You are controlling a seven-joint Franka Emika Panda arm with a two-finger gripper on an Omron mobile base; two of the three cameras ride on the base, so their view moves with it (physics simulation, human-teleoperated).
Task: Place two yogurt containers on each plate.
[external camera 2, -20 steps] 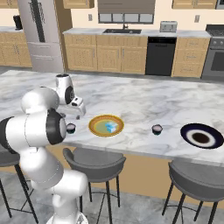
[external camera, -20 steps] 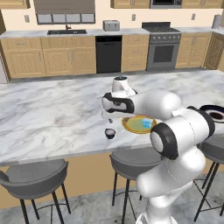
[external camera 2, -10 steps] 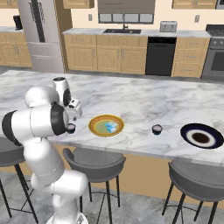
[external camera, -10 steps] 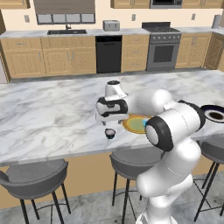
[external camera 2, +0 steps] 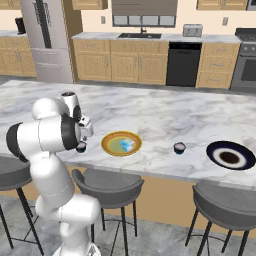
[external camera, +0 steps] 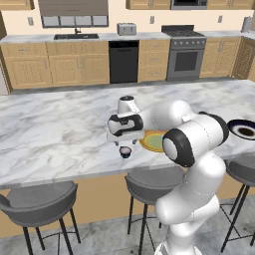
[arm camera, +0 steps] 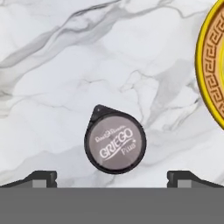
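round grey lid of a dark yogurt cup [arm camera: 115,141] just ahead of the open gripper [arm camera: 112,177], between its fingertips, printed "GRIEGO" in pale slanted letters, smaller script above and below it too small to read

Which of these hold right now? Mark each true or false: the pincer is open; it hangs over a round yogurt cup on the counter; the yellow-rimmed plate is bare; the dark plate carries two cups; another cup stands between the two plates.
1. The pincer is open. True.
2. It hangs over a round yogurt cup on the marble counter. True.
3. The yellow-rimmed plate is bare. False: a light blue tub sits on it.
4. The dark plate carries two cups. False: nothing is on it.
5. Another cup stands between the plates. True.
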